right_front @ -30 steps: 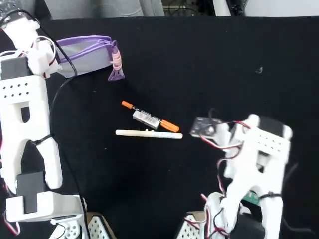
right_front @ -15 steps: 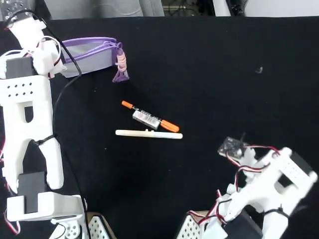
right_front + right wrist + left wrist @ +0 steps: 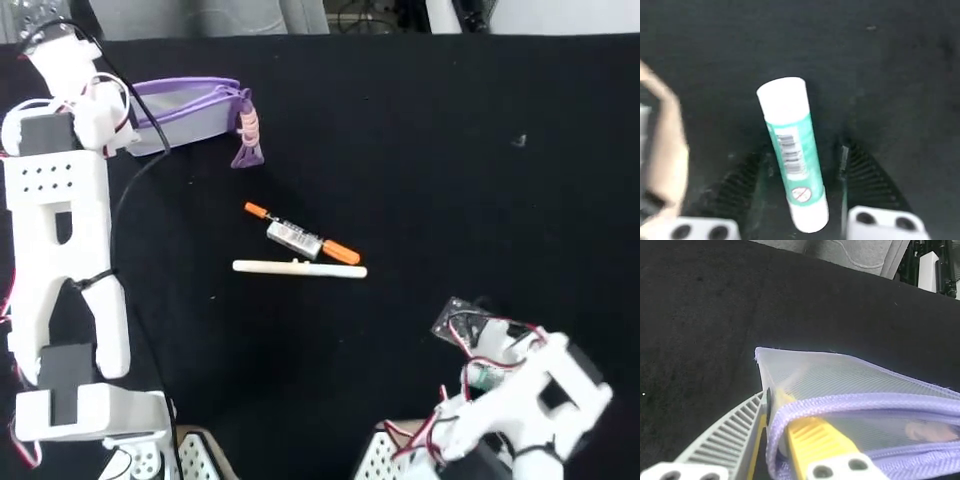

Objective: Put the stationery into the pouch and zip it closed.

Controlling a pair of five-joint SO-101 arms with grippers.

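At the far left, the left gripper (image 3: 117, 128) is clamping one end of the pouch (image 3: 185, 108), its fingers pinching the clear wall just under the purple zip. The zip is lying undone, so the mouth is gaping, and the tassel (image 3: 245, 135) is hanging at the pouch's right end. In the middle of the black table (image 3: 450, 150), an orange-tipped pen (image 3: 300, 235) and a white pen (image 3: 298, 268) are lying side by side, just apart, both outside the pouch and well apart from it.

At the near right, the right gripper (image 3: 801, 156) is hovering low with its jaws spread, straddling a glue stick (image 3: 790, 150) that is lying on the table between them. A gap is showing on each side, so nothing is being squeezed yet.

The step in hand is probably taking up the glue stick. The jaws are sitting near the stick's lower end, so closing nearer its middle should stop it from tipping. The left arm should be holding the mouth wide.
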